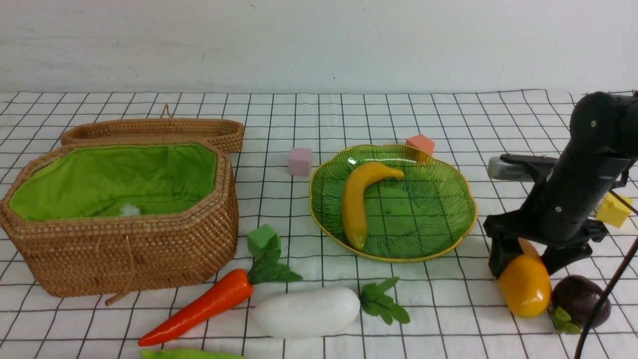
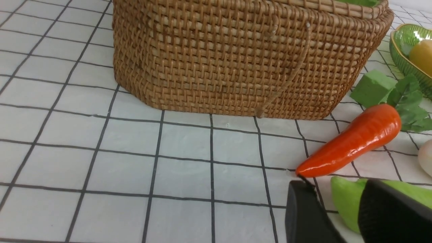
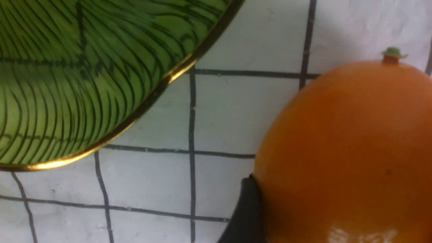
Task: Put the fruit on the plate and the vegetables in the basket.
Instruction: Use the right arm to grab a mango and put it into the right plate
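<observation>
White plaster wall (image 1: 319, 40) backs a table under a white cloth with a black grid (image 1: 448, 114). One octagonal brown wicker basket (image 1: 134, 249) lined in green cloth stands open at the left, and its single woven lid (image 1: 149, 129) lies just behind it.

Of the three fruits, one long yellow banana (image 1: 354, 204) lies in the one green glass plate (image 1: 448, 199). The plump orange-yellow mango (image 1: 526, 294) and the small dark purple round fruit (image 1: 580, 299) sit side by side on the cloth, right of the plate.

All three vegetables lie on the cloth in front of the basket and plate: an orange carrot (image 1: 204, 304), a fat white radish (image 1: 304, 311) and a flat green pod (image 1: 189, 354).

Four foam cubes (pink (image 1: 299, 161), orange (image 1: 420, 144), green (image 1: 261, 239), yellow (image 1: 614, 209)) are scattered about.

The right gripper (image 1: 526, 267) straddles the mango, jaws wide, with one finger pressed to its side. The left gripper (image 2: 337, 189) is above the table with partly opened fingers, holding nothing.
</observation>
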Action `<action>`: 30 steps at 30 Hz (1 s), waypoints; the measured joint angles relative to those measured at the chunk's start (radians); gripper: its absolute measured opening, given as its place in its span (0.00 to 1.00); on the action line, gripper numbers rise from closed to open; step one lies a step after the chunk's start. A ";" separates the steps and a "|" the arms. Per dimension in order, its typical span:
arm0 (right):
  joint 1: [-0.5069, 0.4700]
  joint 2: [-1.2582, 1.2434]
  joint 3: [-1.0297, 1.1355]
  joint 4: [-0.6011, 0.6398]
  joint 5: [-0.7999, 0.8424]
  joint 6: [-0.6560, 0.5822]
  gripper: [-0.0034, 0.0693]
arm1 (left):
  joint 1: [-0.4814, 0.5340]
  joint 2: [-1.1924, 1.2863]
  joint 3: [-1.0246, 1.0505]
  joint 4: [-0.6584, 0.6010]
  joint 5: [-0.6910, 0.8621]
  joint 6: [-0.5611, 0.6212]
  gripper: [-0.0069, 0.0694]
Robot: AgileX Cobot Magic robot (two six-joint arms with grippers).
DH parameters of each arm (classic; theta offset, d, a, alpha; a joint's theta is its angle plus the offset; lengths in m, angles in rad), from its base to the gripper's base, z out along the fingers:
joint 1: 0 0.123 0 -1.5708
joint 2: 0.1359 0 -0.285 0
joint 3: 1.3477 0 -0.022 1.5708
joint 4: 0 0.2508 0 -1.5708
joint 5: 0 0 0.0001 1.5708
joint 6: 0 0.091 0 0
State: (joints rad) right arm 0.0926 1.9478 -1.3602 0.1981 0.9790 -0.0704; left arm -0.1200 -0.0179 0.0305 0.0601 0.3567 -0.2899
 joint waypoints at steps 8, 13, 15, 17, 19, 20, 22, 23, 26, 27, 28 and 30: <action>0.000 -0.064 -0.031 -0.003 -0.004 -0.021 0.88 | 0.000 0.000 0.000 0.000 0.000 0.000 0.40; 0.000 -0.197 -0.163 0.009 0.019 -0.010 0.88 | 0.000 0.000 0.000 0.000 0.000 0.000 0.40; 0.000 -0.236 -0.205 0.025 0.032 -0.008 0.87 | 0.000 0.000 0.000 0.000 0.000 0.000 0.40; 0.000 -0.265 -0.230 0.039 0.037 -0.007 0.87 | 0.000 0.000 0.000 0.000 0.000 0.000 0.40; 0.001 -0.278 -0.241 0.043 0.045 -0.007 0.87 | 0.000 0.000 0.000 0.000 0.000 0.000 0.40; 0.001 -0.280 -0.242 0.046 0.051 -0.006 0.87 | 0.000 0.000 0.000 0.000 0.000 0.000 0.40; 0.001 -0.279 -0.242 0.050 0.065 -0.006 0.87 | 0.000 0.000 0.000 0.000 0.000 0.000 0.40; 0.001 -0.276 -0.242 0.052 0.070 -0.006 0.87 | 0.000 0.000 0.000 0.000 0.000 0.000 0.40; 0.001 -0.268 -0.241 0.068 0.081 -0.005 0.87 | 0.000 0.000 0.000 0.000 0.000 0.000 0.40; 0.001 -0.264 -0.241 0.075 0.080 -0.005 0.87 | 0.000 0.000 0.000 0.000 0.000 0.000 0.40; 0.001 -0.263 -0.241 0.080 0.080 -0.005 0.87 | 0.000 0.000 0.000 0.000 0.000 0.000 0.40; 0.002 -0.245 -0.240 0.143 0.059 -0.005 0.87 | 0.000 0.000 0.000 0.000 0.000 0.000 0.40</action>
State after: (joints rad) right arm 0.0945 1.7025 -1.6004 0.3412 1.0375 -0.0757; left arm -0.1200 -0.0179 0.0305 0.0601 0.3567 -0.2899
